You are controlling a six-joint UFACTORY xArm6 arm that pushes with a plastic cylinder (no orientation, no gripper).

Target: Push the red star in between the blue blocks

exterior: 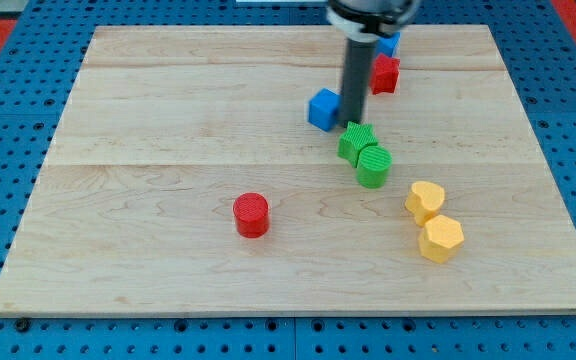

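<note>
In the camera view, my tip (353, 124) is touching down just right of the blue cube (322, 109), with no gripper showing. The red star (385, 74) is sitting up-right of my tip, partly hidden behind the rod; its heading is unclear. Another blue block (390, 43) is peeking out above it. The ribbed green blocks (365, 154) are lying just below on the pale wooden table (168, 150).

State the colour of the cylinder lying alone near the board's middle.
Red, seen plainly in the camera view.

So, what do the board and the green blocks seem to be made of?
The board looks like pale wood with a matt finish: grain lines and plank seams show. The green blocks look like plastic, perhaps 3D-printed, since fine ridges mark their tops.
</note>
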